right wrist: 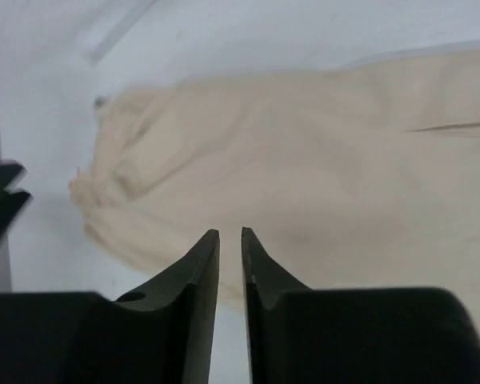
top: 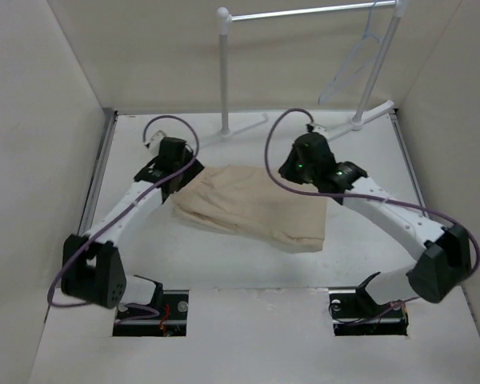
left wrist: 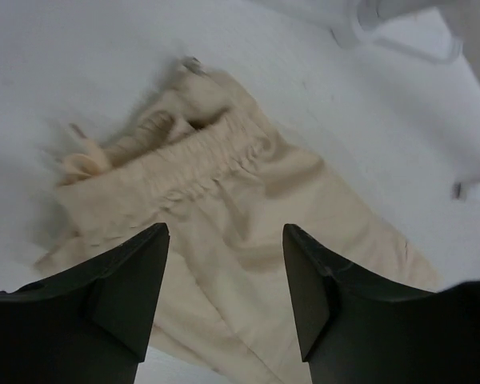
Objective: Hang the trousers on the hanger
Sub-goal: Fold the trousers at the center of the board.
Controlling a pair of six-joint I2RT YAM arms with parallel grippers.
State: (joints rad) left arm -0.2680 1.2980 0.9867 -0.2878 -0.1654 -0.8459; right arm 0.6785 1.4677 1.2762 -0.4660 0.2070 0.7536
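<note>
Pick-up stage: the trousers (top: 252, 204) lie folded on the table (top: 144, 144) beneath both grippers. Your left gripper (left wrist: 224, 236) is spread above the waistband (left wrist: 216, 156); your right gripper (right wrist: 230, 234) is nearly pressed together, empty. Next, lower and pinch cloth; the hanger (top: 354, 64) waits well beyond the right gripper.

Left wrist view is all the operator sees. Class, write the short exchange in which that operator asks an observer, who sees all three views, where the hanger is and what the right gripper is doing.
Operator: I see the trousers below my open left gripper. Where is the hanger?
Observer: The hanger hangs by its hook from the rack rail, at the table's far right.
Operator: And the right gripper?
Observer: The right gripper is over the middle of the trousers. Its fingers are nearly together, with nothing between them.
</note>
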